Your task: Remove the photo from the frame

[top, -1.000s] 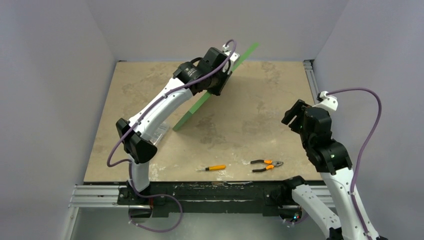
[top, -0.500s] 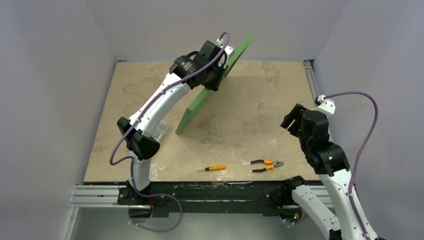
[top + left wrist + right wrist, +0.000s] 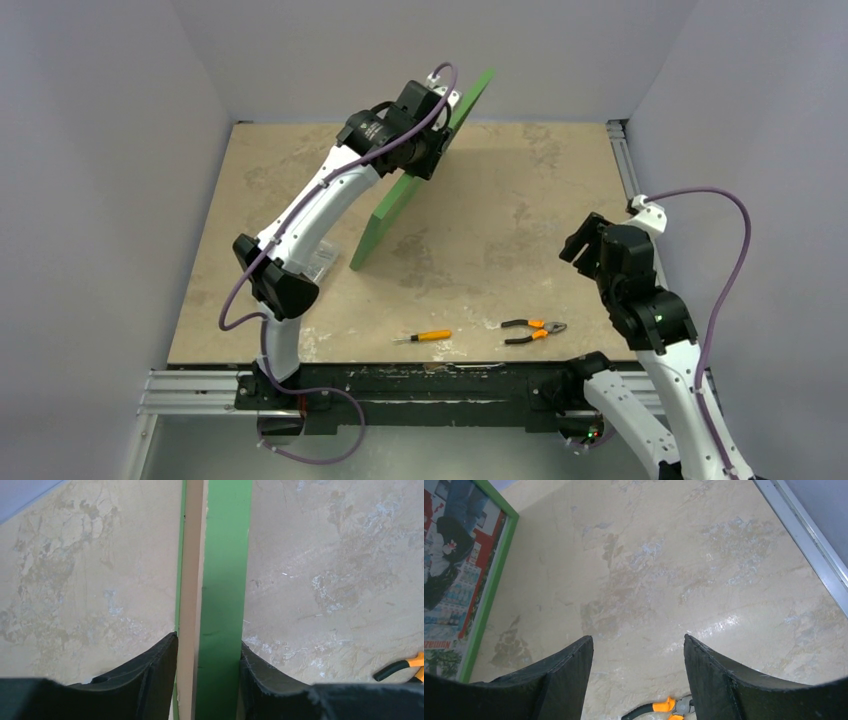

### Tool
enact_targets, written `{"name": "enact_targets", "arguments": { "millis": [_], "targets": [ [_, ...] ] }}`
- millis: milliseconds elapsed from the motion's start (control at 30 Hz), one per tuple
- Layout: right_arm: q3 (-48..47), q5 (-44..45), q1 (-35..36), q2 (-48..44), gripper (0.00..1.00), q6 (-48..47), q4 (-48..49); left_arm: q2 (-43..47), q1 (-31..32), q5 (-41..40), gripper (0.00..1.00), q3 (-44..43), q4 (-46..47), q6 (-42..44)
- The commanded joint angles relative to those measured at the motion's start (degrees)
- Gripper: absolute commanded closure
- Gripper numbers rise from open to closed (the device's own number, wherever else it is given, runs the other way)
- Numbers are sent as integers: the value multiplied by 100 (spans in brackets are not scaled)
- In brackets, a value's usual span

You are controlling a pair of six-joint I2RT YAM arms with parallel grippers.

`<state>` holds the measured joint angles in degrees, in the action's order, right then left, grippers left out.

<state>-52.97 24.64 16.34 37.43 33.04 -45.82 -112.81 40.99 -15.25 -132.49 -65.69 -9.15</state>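
Along the near edge of the table (image 3: 520, 200), only a screwdriver (image 3: 423, 336) and pliers (image 3: 535, 330), well apart from the work. To the right, right gripper (image 3: 638, 650) spread wide on nothing, drawn back slightly toward its base. Farther in, past the clear plastic box (image 3: 322, 262), left gripper (image 3: 209, 647) clamped across the frame (image 3: 415, 185), tipped steeper than a second ago, lower end above the table. Photo (image 3: 449, 555) still seated inside, printed face toward the right arm; probably being presented for a push-out. Open table right of the frame; back wall (image 3: 430, 50) close behind its raised corner.
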Motion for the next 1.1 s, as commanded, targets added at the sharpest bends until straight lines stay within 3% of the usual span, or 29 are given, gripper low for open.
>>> {"name": "enact_targets", "arguments": {
  "millis": [0,133,233,333,433,733,1067],
  "targets": [
    [45,-3,-8,-89,35,115,73,-80,-226,-285,62,175,-426,210],
    [89,-4,-8,-92,35,124,112,-233,-231,-375,69,73,-608,378],
    [128,-10,-8,-91,35,122,131,-208,-292,-88,85,140,-619,390],
    [173,-13,-12,-107,35,132,127,-122,-410,749,100,105,-575,263],
    [218,-26,-12,-140,35,145,131,-52,-543,1374,100,-155,-514,16],
    [296,-51,-8,-215,36,158,111,218,-1040,2145,100,-433,108,-906],
    [300,-105,-8,-197,36,203,89,507,-1720,3334,100,-31,1007,-2033]
  ]
}}
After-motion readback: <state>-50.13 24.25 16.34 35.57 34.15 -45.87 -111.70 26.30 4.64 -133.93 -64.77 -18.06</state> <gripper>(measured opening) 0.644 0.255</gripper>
